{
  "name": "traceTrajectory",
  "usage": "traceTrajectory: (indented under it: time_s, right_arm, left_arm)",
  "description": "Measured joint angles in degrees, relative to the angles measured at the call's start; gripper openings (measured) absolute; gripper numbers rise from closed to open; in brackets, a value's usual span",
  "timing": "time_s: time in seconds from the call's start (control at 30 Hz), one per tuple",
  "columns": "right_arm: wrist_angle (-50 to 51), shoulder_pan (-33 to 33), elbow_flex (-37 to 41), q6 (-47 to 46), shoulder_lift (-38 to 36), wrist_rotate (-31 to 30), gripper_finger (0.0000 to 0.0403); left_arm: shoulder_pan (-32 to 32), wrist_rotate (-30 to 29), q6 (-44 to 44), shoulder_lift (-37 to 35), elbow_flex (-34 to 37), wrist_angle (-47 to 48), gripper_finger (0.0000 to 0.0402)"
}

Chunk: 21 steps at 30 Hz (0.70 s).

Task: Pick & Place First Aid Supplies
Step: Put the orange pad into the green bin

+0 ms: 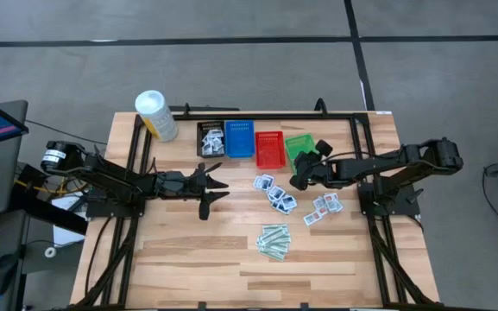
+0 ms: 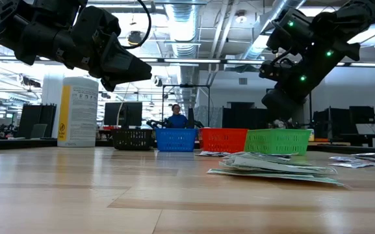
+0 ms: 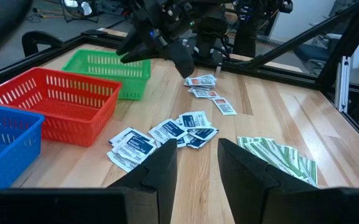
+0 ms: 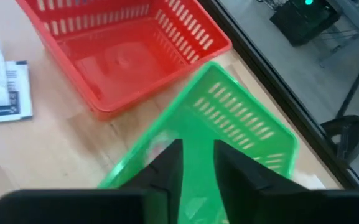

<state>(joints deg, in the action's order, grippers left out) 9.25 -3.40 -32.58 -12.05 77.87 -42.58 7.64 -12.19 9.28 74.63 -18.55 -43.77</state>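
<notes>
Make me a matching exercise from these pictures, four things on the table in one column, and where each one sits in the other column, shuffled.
Things:
1. white tub
2. black basket
3. pale-green strips
4. right end effector

Places:
A. loose on the wood, nearer the front edge than the baskets
B. above the green basket
C. far left corner of the table, beside the basket row
D. left end of the basket row, next to the blue basket

Pairs: 1-C, 2-D, 3-A, 4-B
</notes>
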Motion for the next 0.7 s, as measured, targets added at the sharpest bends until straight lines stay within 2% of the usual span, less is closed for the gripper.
traceTrajectory:
  time_s: [0.1, 0.23, 0.4, 0.53, 0.7]
  right_arm:
    - [1.2, 0.0, 0.0, -1.1, 0.0, -4.0, 0.0107]
    - [3.3, 0.9, 0.0, -2.9, 0.0, -8.8, 0.0118]
    - [4.7, 5.0, 0.0, -2.7, 0.0, -8.0, 0.0114]
    - [7.7, 10.8, 0.0, -0.1, 0.0, -3.0, 0.0111]
    - [11.3, 19.6, 0.0, 3.5, 0.0, 11.4, 0.0109]
  left_arm:
    - [0.0, 0.0, 0.0, 0.0, 0.0, 0.0, 0.0116]
    - [0.0, 0.0, 0.0, 0.0, 0.0, 0.0, 0.0116]
    - [0.0, 0.0, 0.0, 0.0, 0.0, 0.0, 0.0116]
    - [0.0, 0.0, 0.0, 0.0, 0.0, 0.0, 0.0116]
    - [0.0, 0.0, 0.0, 0.0, 0.0, 0.0, 0.0116]
